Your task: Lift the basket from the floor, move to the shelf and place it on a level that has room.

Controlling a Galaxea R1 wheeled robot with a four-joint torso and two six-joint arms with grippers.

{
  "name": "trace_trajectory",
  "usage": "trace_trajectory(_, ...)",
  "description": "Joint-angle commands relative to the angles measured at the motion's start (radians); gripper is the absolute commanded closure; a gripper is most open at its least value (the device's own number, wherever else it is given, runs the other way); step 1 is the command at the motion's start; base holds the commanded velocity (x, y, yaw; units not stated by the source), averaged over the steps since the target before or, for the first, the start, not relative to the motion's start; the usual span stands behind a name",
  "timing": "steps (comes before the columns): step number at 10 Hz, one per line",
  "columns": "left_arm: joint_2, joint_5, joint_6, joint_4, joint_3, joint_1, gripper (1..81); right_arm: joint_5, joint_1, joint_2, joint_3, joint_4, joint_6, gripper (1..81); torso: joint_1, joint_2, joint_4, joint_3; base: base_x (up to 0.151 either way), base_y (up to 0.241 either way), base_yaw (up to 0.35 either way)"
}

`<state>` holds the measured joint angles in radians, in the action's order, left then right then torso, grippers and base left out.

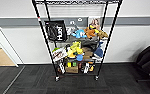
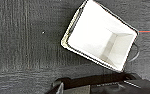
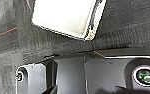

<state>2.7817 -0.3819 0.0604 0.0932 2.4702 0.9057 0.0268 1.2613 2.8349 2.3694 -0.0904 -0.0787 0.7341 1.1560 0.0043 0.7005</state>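
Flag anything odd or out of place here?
The basket sits on the carpet floor, empty, white lining showing, not on the shelf. The shelf's lower tiers are crammed with toys and boxes. No spill or damage visible.

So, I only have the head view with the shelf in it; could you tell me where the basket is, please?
Observer: The left wrist view looks down on the basket, which appears to rest on the carpet.
Operator: Thank you. Is anything inside it?
Observer: No, I see just its white lining with nothing in it.
Operator: Can you see a handle?
Observer: Yes, one loop handle sticks out at a short end.
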Motion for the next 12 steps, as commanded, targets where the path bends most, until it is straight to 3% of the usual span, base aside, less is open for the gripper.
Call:
trace_trajectory(1, -0.011, -0.087, 0.002, 0.0, 0.004, -0.136, 1.0, 0.067, -0.055, -0.012, -0.01, -0.015, -0.001, 1.0, 0.064, 0.099, 0.0, -0.001, 0.0, 0.0, 0.0)
trace_trajectory(2, -0.01, -0.087, 0.002, 0.002, 0.004, -0.143, 1.0, 0.067, -0.056, -0.012, -0.01, -0.015, -0.001, 1.0, 0.079, 0.12, 0.0, 0.018, 0.0, 0.0, 0.0)
trace_trajectory(3, -0.005, -0.097, 0.002, 0.002, 0.004, -0.147, 1.0, 0.074, -0.061, -0.009, -0.01, -0.015, -0.001, 1.0, 0.096, 0.145, -0.097, 0.023, 0.0, 0.0, 0.0)
trace_trajectory(5, -0.002, -0.097, 0.002, 0.007, 0.004, -0.155, 1.0, 0.082, -0.064, 0.0, -0.01, -0.012, 0.0, 1.0, 0.124, 0.192, -0.117, 0.031, 0.0, 0.0, 0.0)
trace_trajectory(6, -0.002, -0.097, 0.002, 0.01, 0.004, -0.158, 1.0, 0.084, -0.065, 0.004, -0.01, -0.011, 0.0, 1.0, 0.141, 0.219, -0.047, 0.033, 0.0, 0.0, 0.0)
trace_trajectory(7, -0.002, -0.097, 0.002, 0.011, 0.004, -0.158, 1.0, 0.084, -0.067, 0.008, -0.01, -0.008, 0.0, 1.0, 0.155, 0.243, -0.072, 0.034, 0.0, 0.0, 0.0)
trace_trajectory(8, -0.003, -0.098, 0.002, 0.013, 0.004, -0.158, 1.0, 0.084, -0.068, 0.01, -0.01, -0.008, 0.0, 1.0, 0.17, 0.271, -0.094, 0.128, 0.0, 0.0, 0.0)
trace_trajectory(10, -0.01, -0.097, 0.002, 0.016, 0.004, -0.158, 1.0, 0.117, -0.076, 0.016, -0.01, -0.012, 0.0, 1.0, 0.196, 0.311, -0.102, 0.144, 0.0, 0.0, 0.0)
trace_trajectory(12, -0.014, -0.097, 0.002, 0.019, 0.004, -0.158, 1.0, 0.117, -0.078, 0.017, -0.009, -0.017, 0.0, 1.0, 0.234, 0.372, -0.102, 0.201, 0.0, 0.0, 0.0)
